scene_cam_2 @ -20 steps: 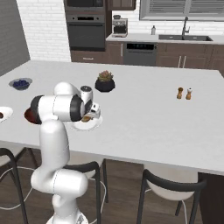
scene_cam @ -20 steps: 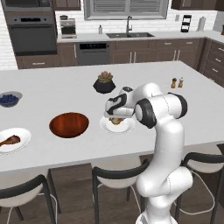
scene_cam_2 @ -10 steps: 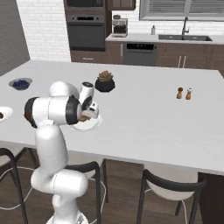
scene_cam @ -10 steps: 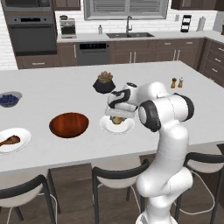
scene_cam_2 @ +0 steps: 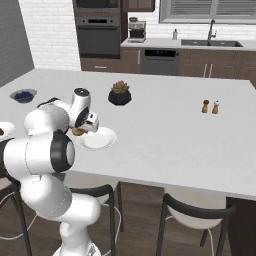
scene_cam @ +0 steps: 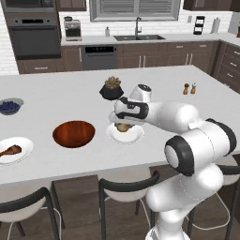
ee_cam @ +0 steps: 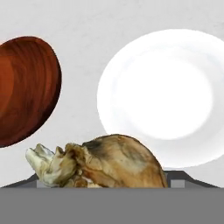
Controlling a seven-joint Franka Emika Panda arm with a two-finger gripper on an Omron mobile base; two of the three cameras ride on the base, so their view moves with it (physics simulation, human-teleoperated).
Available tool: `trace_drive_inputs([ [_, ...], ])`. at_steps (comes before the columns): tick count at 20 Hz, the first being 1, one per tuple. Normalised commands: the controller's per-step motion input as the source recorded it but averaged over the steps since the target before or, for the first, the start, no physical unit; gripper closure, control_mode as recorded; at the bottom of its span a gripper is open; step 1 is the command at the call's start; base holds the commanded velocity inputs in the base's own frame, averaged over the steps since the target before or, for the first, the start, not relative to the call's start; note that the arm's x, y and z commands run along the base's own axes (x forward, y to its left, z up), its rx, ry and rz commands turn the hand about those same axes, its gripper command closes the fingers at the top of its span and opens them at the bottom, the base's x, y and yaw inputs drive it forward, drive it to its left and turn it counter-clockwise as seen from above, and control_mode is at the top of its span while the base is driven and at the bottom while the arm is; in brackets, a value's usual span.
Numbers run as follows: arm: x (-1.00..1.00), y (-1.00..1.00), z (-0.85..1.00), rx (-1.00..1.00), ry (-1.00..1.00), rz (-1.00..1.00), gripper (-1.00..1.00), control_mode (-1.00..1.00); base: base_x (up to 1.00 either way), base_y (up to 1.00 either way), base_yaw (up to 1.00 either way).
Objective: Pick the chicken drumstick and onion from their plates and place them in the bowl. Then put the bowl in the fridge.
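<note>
Onion [ee_cam: 116, 159]: papery yellow-brown bulb with a ragged pale tip, pinched in the hand [scene_cam: 123, 125], lifted just above its white plate [scene_cam: 133, 136]. Wooden bowl [scene_cam: 74, 133] sits left of the plate; drumstick [scene_cam: 10, 151] on the far-left plate [scene_cam: 23, 145]. Succulent pot [scene_cam: 111, 88] behind, blueberry bowl [scene_cam: 9, 106] far left on the worktop [scene_cam: 154, 79].

Between the jaws, the onion [ee_cam: 118, 162] is covered with dry, papery brown skin, rough and flaky at its pale tip. Just beyond the jaws, the plate [ee_cam: 162, 94] is seen as smooth, glossy white ceramic. To one side, the bowl [ee_cam: 24, 87] is made of polished, grained reddish wood. The counter [scene_cam: 154, 84] is matt and pale.
</note>
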Motion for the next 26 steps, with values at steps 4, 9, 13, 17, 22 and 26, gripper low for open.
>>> trace_drive_inputs([
  [4, -0.28, 0.76, 0.89, 0.02, 0.0, 0.07, 1.0, -1.0, 0.0, 0.0, 0.0],
  [9, -0.08, 0.73, 0.41, 0.0, 0.0, 0.05, 1.0, -1.0, 0.0, 0.0, 0.0],
  [13, 0.16, 0.96, -0.04, -0.01, 0.03, 0.03, 1.0, -1.0, 0.0, 0.0, 0.0],
  [17, 0.45, 0.73, -0.38, -0.02, 0.03, 0.0, 1.0, -1.0, 0.0, 0.0, 0.0],
  [22, 0.47, 0.53, -0.43, -0.09, 0.0, 0.0, 1.0, -1.0, 0.0, 0.0, 0.0],
  [26, 0.31, 0.1, -0.32, -0.08, 0.0, 0.0, 1.0, -1.0, 0.0, 0.0, 0.0],
])
